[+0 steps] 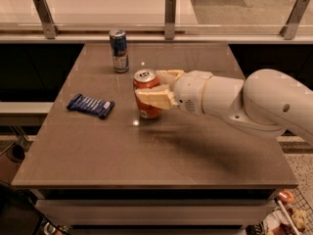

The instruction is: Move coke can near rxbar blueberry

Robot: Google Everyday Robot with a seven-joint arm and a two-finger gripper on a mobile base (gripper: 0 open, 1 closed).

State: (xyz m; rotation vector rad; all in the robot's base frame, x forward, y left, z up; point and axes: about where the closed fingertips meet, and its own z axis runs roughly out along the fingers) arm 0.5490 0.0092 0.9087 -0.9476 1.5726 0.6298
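Coke can (148, 110), upright, is clamped between the fingers of the pincer (148, 84), apart from the rxbar blueberry (90, 105)

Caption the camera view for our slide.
Gripper holds orange-red coke can over brown table, right of flat dark blue rxbar blueberry wrapper.

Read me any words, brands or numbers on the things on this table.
Nothing is readable.
coke can: white lettering, too blurred.
rxbar blueberry: white marks, too blurred.
blue and silver can: markings too small.
gripper, clamped on the coke can in mid-frame: no text seen.
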